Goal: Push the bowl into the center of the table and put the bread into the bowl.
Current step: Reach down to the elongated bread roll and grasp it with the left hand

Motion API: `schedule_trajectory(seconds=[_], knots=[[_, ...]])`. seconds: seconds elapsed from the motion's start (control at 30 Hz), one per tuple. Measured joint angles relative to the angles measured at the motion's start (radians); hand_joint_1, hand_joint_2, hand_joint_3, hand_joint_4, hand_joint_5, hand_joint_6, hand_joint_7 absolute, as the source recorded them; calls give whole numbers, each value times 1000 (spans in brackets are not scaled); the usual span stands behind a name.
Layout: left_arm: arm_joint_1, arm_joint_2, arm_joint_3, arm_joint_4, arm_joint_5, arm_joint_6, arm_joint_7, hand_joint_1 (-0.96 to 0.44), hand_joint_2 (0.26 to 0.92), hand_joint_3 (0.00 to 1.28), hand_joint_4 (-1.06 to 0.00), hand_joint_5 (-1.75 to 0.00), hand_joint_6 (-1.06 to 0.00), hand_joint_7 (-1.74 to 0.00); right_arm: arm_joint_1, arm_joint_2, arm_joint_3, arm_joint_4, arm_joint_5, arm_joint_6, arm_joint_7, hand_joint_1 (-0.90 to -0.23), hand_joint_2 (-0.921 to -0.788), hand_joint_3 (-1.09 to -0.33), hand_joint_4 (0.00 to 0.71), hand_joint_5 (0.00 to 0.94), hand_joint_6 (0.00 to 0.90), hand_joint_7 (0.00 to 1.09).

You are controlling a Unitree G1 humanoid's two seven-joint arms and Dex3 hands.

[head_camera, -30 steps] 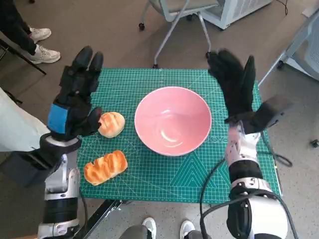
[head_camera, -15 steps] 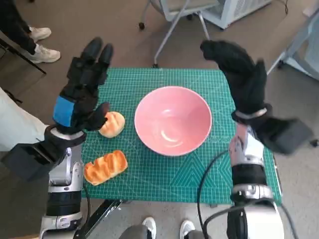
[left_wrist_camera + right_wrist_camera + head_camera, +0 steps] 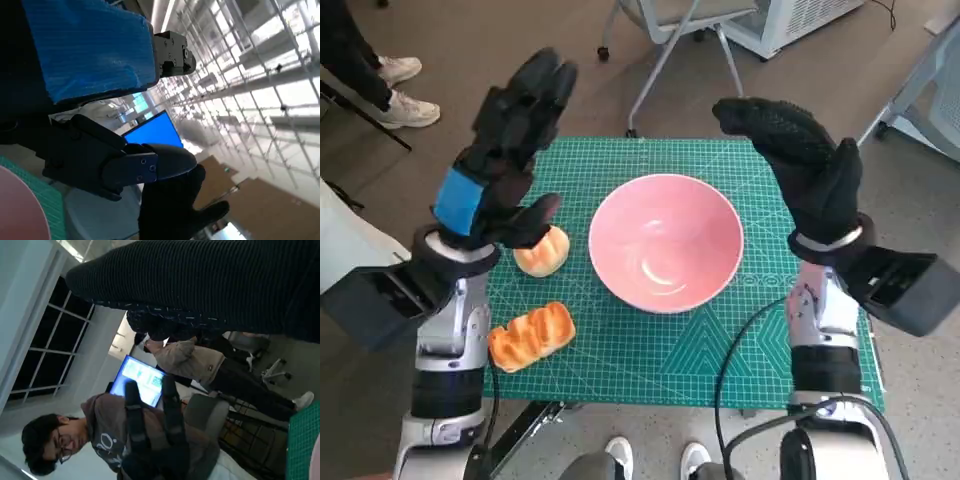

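Observation:
A pink bowl [image 3: 666,241] stands empty near the middle of the green cutting mat [image 3: 650,345]. A round bread roll [image 3: 543,251] lies just left of it, and a longer ridged bread [image 3: 531,335] lies nearer the front left. My left hand [image 3: 505,150] hovers raised above the round roll, fingers spread, holding nothing. Right of the bowl, my right hand [image 3: 800,160] is raised too, fingers bent toward the bowl's far rim and empty. A sliver of the bowl [image 3: 20,210] shows in the left wrist view.
An office chair base [image 3: 665,45] stands beyond the table's far edge. A person's shoes [image 3: 400,90] are at the far left, and feet [image 3: 650,458] show by the table's near edge. A seated person [image 3: 100,440] shows in the right wrist view.
Both hands have risen and tilted. The left hand moved up and toward the far side; the right hand's fingers bent over toward the bowl. Bowl and breads have not moved.

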Motion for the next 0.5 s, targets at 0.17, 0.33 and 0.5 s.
schedule_trajectory(seconds=[0.17,0.33,0.5], knots=[[2,83,-7,-39,86,16,-20,-703,921,448,-37,-4,1,-239,4,-3,7,-17,0,4,-12,-656,-921,-725,172,0,5,585],[47,228,13,-163,215,144,-27,-606,860,149,-30,-2,-10,-192,10,-6,13,-26,-1,5,-21,-652,-921,-730,170,0,0,589],[97,354,26,-306,324,361,-65,-285,760,22,-23,-2,-121,-139,11,-15,11,-30,3,5,-25,-648,-921,-736,167,0,-1,586]])
